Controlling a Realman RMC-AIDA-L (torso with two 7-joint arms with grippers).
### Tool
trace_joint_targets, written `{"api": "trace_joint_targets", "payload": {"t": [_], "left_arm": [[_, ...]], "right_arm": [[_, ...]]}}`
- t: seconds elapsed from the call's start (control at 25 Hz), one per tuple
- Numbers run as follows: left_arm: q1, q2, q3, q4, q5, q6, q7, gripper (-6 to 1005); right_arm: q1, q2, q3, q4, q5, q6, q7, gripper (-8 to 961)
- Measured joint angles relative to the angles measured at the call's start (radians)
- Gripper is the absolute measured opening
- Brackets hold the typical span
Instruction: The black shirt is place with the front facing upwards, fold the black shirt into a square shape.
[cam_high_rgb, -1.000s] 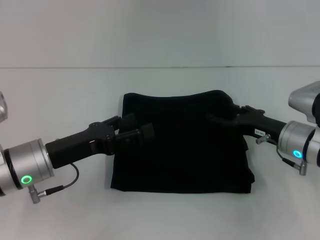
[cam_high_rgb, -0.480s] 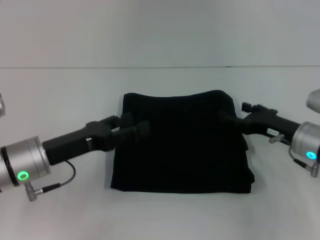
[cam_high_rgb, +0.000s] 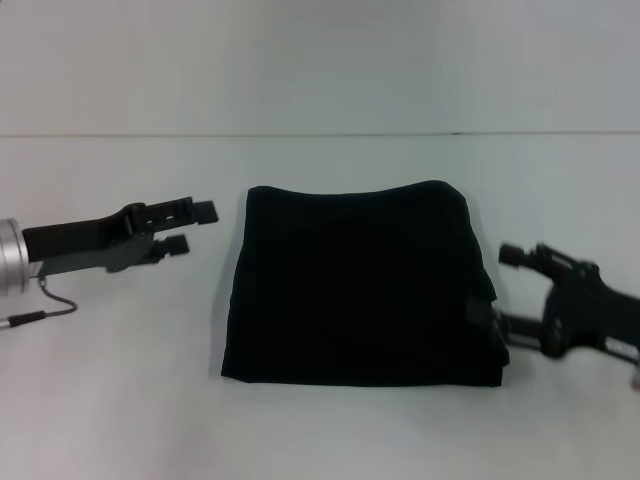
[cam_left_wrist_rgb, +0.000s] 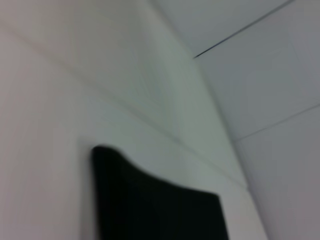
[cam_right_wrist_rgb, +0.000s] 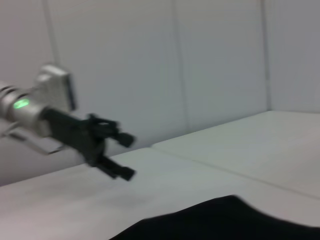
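The black shirt (cam_high_rgb: 360, 290) lies folded into a rough square at the middle of the white table, with no lettering or label showing. My left gripper (cam_high_rgb: 190, 227) is open and empty, to the left of the shirt and apart from it. My right gripper (cam_high_rgb: 510, 289) is open and empty, just off the shirt's right edge near its front corner. The left wrist view shows one end of the shirt (cam_left_wrist_rgb: 155, 210). The right wrist view shows a shirt edge (cam_right_wrist_rgb: 225, 220) and, beyond it, the left gripper (cam_right_wrist_rgb: 126, 157) held open above the table.
The white table (cam_high_rgb: 330, 430) runs back to a pale wall (cam_high_rgb: 320, 60). A thin cable (cam_high_rgb: 40, 305) hangs from the left arm at the far left.
Both grippers have pulled away from the shirt's sides, the left one to the left and the right one to the right and nearer. The shirt lies still.
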Motion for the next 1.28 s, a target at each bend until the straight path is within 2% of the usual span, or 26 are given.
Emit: {"api": "trace_joint_targets", "payload": {"t": [0.12, 0.24, 0.48, 0.8, 1.04, 1.28], "left_arm": [[-0.021, 0.011, 0.039, 0.000, 0.044, -0.011, -0.121, 893], [-0.038, 0.007, 0.050, -0.001, 0.079, -0.035, -0.172, 892], [-0.065, -0.002, 0.082, -0.052, 0.098, -0.104, -0.205, 891], [-0.077, -0.031, 0.116, -0.075, 0.112, -0.196, -0.209, 891], [-0.086, -0.067, 0.157, -0.074, 0.118, -0.261, -0.208, 890], [-0.099, -0.077, 0.171, -0.075, 0.119, -0.268, -0.209, 889]], "right_arm": [[-0.039, -0.001, 0.003, 0.003, -0.040, -0.062, -0.057, 946], [-0.073, 0.010, 0.002, 0.010, -0.099, -0.082, -0.133, 946], [-0.089, 0.015, 0.010, 0.021, -0.136, -0.074, -0.145, 946], [-0.095, 0.016, 0.022, 0.023, -0.138, -0.074, -0.146, 946], [-0.096, 0.016, 0.022, 0.023, -0.138, -0.075, -0.147, 946], [-0.096, 0.016, 0.022, 0.023, -0.139, -0.076, -0.146, 946]]}}
